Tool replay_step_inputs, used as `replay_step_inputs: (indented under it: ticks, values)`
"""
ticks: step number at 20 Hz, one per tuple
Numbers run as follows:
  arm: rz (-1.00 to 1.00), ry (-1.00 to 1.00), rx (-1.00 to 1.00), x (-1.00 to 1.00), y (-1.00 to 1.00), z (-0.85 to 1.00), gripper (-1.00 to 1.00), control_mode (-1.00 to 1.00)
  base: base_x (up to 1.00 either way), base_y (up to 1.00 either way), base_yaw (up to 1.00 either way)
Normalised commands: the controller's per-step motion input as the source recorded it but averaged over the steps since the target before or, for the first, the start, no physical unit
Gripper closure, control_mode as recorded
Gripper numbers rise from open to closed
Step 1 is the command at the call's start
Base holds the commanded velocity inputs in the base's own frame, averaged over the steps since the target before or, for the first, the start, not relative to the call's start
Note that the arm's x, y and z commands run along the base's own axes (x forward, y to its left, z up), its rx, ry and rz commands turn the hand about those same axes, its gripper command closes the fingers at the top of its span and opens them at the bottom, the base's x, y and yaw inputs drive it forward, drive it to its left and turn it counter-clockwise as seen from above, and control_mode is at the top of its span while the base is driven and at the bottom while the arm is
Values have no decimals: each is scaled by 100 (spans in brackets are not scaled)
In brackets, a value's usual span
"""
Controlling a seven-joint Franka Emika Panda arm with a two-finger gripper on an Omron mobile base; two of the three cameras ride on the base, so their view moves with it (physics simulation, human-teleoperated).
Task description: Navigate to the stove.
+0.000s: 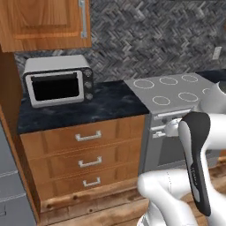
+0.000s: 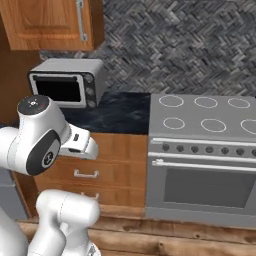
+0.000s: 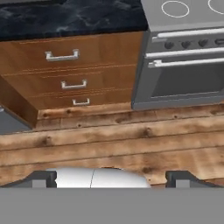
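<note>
Currently mid-approach: stove (image 2: 205, 120) sits right of centre ahead, beside dark counter (image 1: 88, 108) carrying toaster oven (image 1: 57, 81). End effector (image 3: 111, 177) empty, fingers spread wide over wooden floor (image 3: 109, 144). Next move, by my reading: base shifts right, squares up to oven door.

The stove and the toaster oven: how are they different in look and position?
The stove stands on the floor, while the toaster oven sits on the dark counter. The stove has white ring burners on a flat top; the toaster oven's top is plain. The stove's knobs run in a row, the toaster oven's in a column. Both are silver-grey.
</note>
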Motion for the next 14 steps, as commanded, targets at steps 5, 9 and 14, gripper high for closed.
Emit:
replay_step_inputs:
  ticks: [5,9,14]
  values:
    - [0,0,0,0,0,0,-100,100,0,-100,37]
    - [0,0,0,0,0,0,-100,100,0,-100,31]
    - [0,0,0,0,0,0,-100,100,32,-100,21]
